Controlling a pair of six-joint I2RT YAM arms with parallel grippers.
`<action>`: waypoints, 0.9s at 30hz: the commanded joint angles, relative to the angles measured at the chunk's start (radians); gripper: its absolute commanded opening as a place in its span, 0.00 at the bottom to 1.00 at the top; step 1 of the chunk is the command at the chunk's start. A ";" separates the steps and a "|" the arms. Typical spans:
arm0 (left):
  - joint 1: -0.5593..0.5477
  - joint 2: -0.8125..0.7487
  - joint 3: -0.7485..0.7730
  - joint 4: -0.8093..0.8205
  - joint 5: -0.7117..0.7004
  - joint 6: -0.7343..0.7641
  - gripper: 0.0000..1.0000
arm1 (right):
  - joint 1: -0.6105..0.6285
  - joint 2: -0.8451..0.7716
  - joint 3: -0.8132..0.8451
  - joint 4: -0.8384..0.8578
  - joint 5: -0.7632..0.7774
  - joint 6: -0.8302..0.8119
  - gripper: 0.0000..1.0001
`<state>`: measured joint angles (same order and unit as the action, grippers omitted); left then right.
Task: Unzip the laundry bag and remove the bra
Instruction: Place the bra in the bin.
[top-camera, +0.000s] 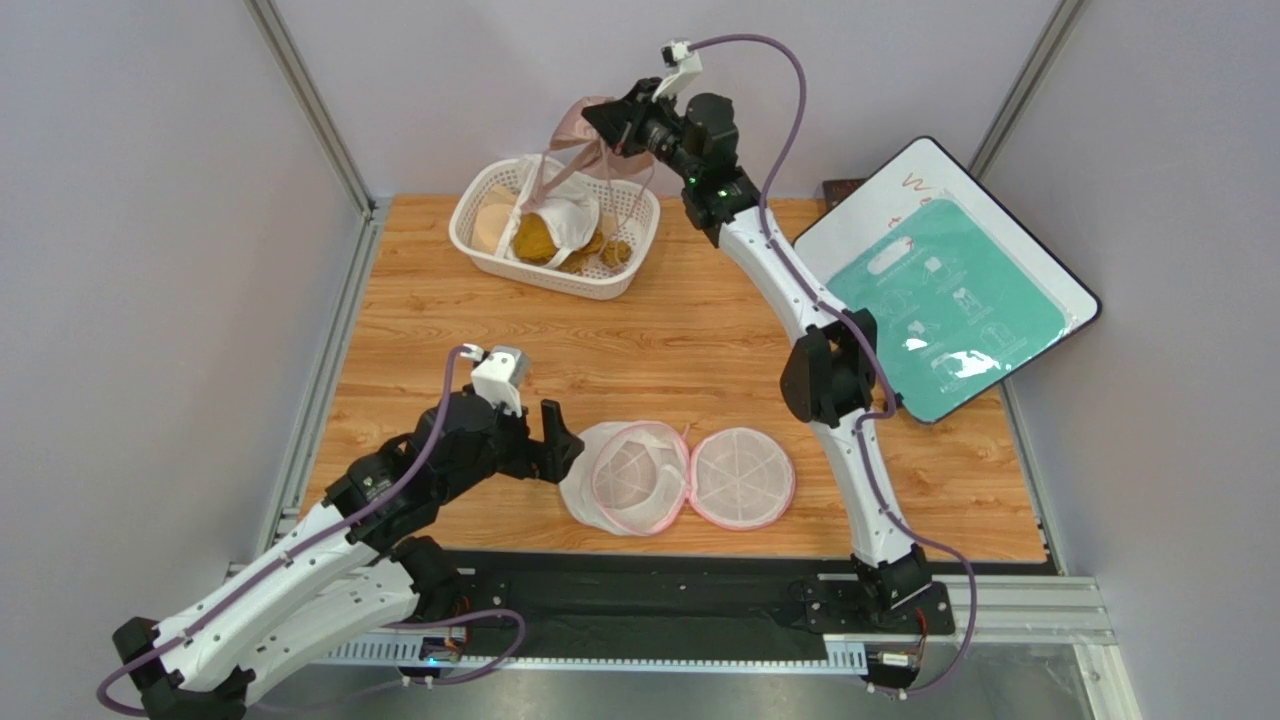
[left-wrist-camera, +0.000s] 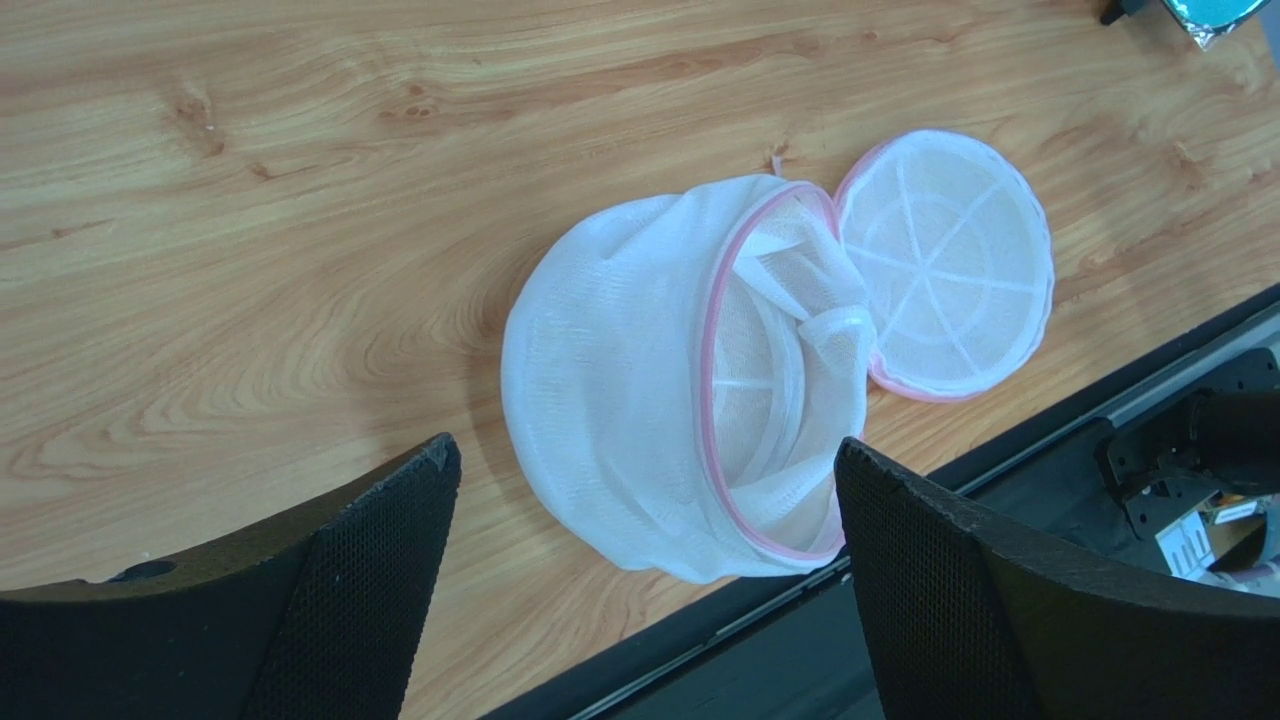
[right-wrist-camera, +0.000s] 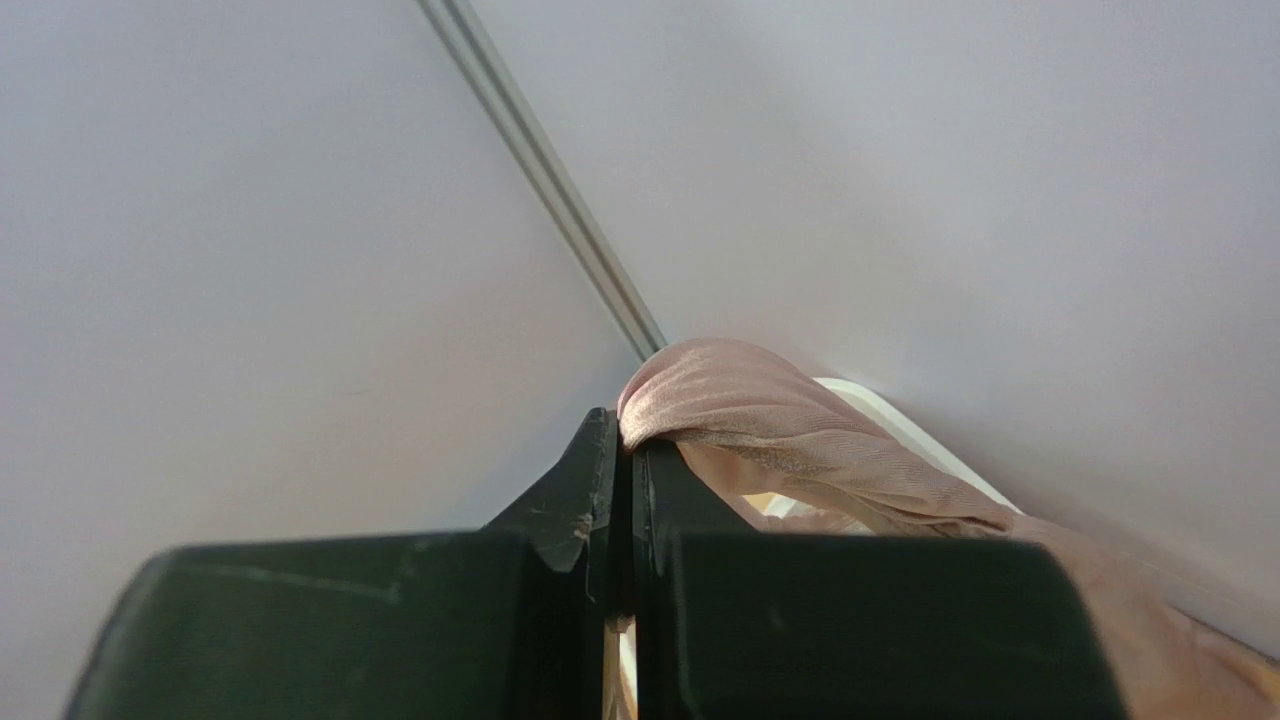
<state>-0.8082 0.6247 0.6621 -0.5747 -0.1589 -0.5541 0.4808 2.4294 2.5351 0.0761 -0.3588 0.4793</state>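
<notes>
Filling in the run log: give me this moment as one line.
laundry bag: unzipped, open on table | bra: out, held over basket | right tool: shut on bra | left tool: open, facing laundry bag

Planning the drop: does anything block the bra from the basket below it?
Nothing visible does. The dusty mauve fabric bra hangs from the right gripper over the white plastic lattice basket.

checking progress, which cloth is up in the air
The mauve-pink bra, pinched by the right end effector; the mustard cloth and white cloth lie in the basket.
</notes>
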 joint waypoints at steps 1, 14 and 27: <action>0.006 -0.007 0.051 -0.017 -0.021 0.037 0.99 | -0.005 0.068 0.100 0.203 0.101 0.008 0.00; 0.007 0.067 0.025 0.070 0.004 0.036 1.00 | 0.051 0.106 -0.039 0.128 -0.074 -0.077 0.00; 0.009 0.046 0.051 0.009 0.024 0.040 1.00 | 0.076 0.091 -0.116 -0.061 0.098 -0.076 1.00</action>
<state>-0.8032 0.6888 0.6796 -0.5400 -0.1333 -0.5323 0.5747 2.5820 2.4508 0.0742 -0.3298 0.4206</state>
